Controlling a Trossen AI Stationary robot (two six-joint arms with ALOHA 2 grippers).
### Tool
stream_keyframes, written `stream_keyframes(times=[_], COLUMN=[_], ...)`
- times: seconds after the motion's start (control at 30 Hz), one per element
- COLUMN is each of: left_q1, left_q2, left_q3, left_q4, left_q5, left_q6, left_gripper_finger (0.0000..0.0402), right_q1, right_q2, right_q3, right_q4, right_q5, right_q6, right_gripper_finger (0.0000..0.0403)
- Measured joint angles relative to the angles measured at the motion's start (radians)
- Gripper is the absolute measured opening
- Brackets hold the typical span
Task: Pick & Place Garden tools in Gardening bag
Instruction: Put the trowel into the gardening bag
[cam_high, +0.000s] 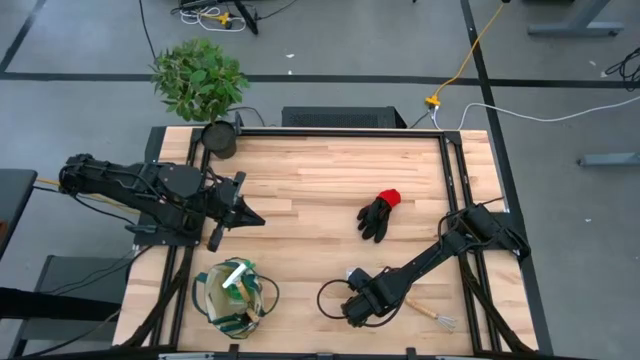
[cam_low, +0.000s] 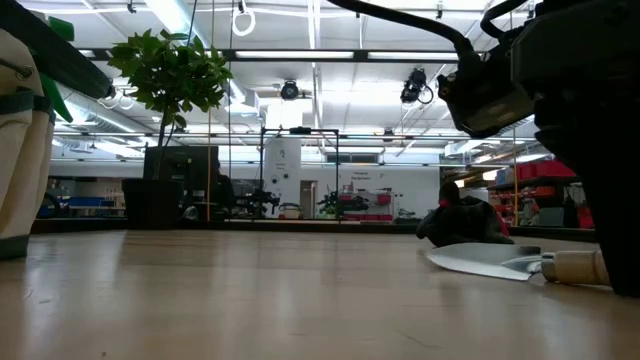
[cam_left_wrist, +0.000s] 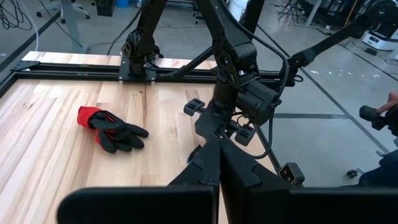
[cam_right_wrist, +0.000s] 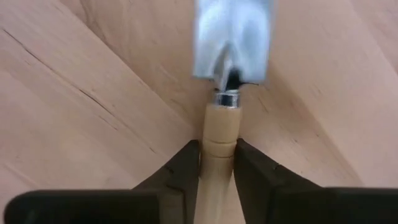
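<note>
the right gripper (cam_right_wrist: 217, 163) is lowered to the front edge of the pale butcher-block wooden table (cam_high: 320, 180), its two dark fingers (cam_right_wrist: 180, 171) pressed against either side of the light wooden handle of a small metal trowel (cam_right_wrist: 231, 56). the handle runs straight out between the fingers and the grey blade lies flat on the boards just beyond the fingertips; the grip is closed on the handle. in the low view the same trowel (cam_low: 520, 263) rests on the table surface with its blade pointing away from the arm. a second wooden-handled tool with metal tines (cam_high: 432, 315) lies just beside the right arm, near the front right corner. toward the front left stands the small round beige canvas bag with green trim (cam_high: 233, 293), upright, with something green and white showing inside it; it is well apart from the trowel. farther back, near the table's middle, a black glove with a red cuff (cam_high: 378, 214) lies flat, apart from both arms. the left gripper (cam_high: 250, 216) hangs above the left part of the table with its fingers clenched together on nothing, pointing toward the glove. at the far left corner stands a leafy green plant in a black pot (cam_high: 200, 82).
</note>
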Motion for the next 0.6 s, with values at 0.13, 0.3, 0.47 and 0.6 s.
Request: stream_keyframes(times=[0.13,0.3,0.47,0.6], left_q1=[0.000,0.000,0.000,0.000], left_q2=[0.000,0.000,0.000,0.000], left_q3=[0.000,0.000,0.000,0.000], left_q4=[0.000,0.001,0.001,0.002], left_q5=[0.000,0.000,0.000,0.000], left_q6=[0.000,-0.001,-0.007,-0.007], left_gripper_finger=[0.0003,0.0004,0.0003,0.0004], right_q1=[0.000,-0.004,-0.024,-0.049], right_q2=[-0.002,-0.016,-0.045,-0.078], right_q3=[0.000,0.000,0.000,0.000], right_q4=[0.001,0.009,0.001,-0.004], right_q5=[0.000,0.017,0.029,0.036], right_q6=[0.000,-0.002,-0.056,-0.109], right_gripper_finger=[0.0076,0.0058,0.0056,0.0055])
